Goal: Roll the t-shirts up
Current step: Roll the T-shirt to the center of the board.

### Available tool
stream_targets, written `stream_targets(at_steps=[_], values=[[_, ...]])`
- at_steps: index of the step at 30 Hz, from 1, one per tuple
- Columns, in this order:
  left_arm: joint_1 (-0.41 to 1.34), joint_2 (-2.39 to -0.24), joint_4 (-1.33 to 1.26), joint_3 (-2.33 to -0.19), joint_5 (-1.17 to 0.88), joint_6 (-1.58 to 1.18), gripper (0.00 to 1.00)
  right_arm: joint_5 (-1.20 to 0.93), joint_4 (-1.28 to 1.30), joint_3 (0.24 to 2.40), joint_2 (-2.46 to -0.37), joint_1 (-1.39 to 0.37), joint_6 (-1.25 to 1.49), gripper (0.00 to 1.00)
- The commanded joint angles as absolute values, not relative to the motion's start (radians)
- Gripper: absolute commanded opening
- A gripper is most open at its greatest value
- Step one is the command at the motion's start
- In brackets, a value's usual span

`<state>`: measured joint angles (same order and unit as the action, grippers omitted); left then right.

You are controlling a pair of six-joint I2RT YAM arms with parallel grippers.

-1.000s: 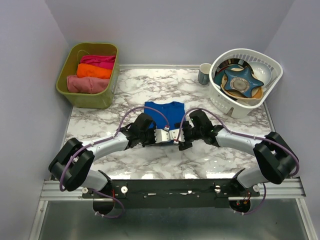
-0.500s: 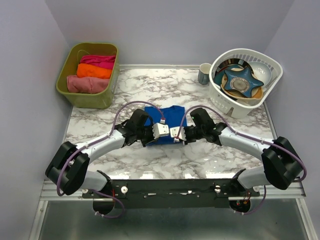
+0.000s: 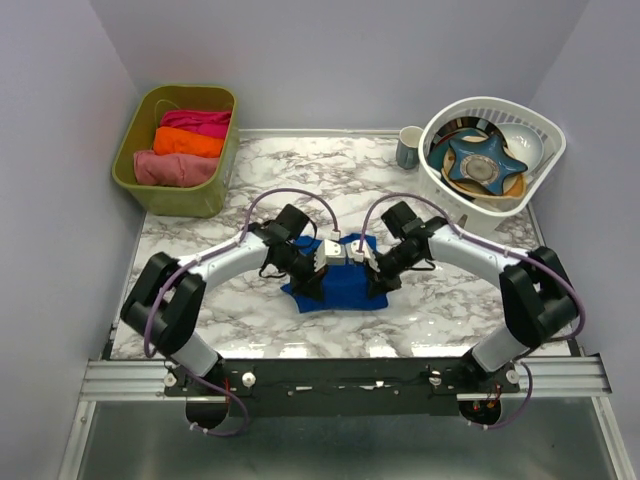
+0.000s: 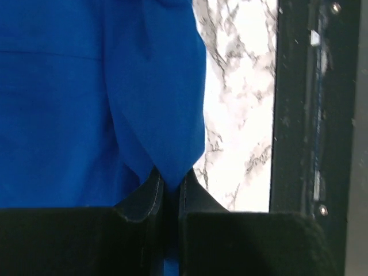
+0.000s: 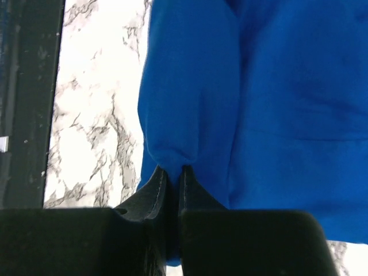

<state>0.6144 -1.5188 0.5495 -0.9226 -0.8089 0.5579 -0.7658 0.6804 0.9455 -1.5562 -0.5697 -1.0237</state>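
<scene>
The royal-blue t-shirt (image 3: 340, 285) lies bunched on the marble table (image 3: 250, 320) between my two arms. In the left wrist view a fold of the t-shirt (image 4: 86, 86) is pinched by my left gripper (image 4: 170, 184), and the cloth hangs from the shut jaws. In the right wrist view my right gripper (image 5: 172, 172) is likewise shut on a rounded fold of the t-shirt (image 5: 287, 86). From above, the left gripper (image 3: 308, 288) and right gripper (image 3: 383, 283) hold the shirt's left and right sides. The shirt's graphic does not show.
A green bin (image 3: 222, 185) at the back left holds rolled pink and orange cloths. A white basket (image 3: 455, 215) of dishes stands at the back right, with a mug (image 3: 409, 147) beside it. The black base rail (image 3: 350, 375) runs along the near edge.
Both grippers have drawn back slightly toward the near edge. The right gripper has shut on the shirt. The shirt, flat before, is now pulled up and bunched toward the near side.
</scene>
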Motion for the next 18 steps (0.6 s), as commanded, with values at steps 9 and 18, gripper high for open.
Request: stream_targets(at_steps=[9,18], values=[[0.542,-1.771,1.011,-1.121,-0.954,0.958,0.01,-0.845,1.242,1.239,-1.911,-0.465,-1.275,0.0],[0.489,-1.93,1.157,-1.184,-0.959,1.057,0.05,-0.839,1.445,1.426,-2.131,-0.442,-1.342,0.01]])
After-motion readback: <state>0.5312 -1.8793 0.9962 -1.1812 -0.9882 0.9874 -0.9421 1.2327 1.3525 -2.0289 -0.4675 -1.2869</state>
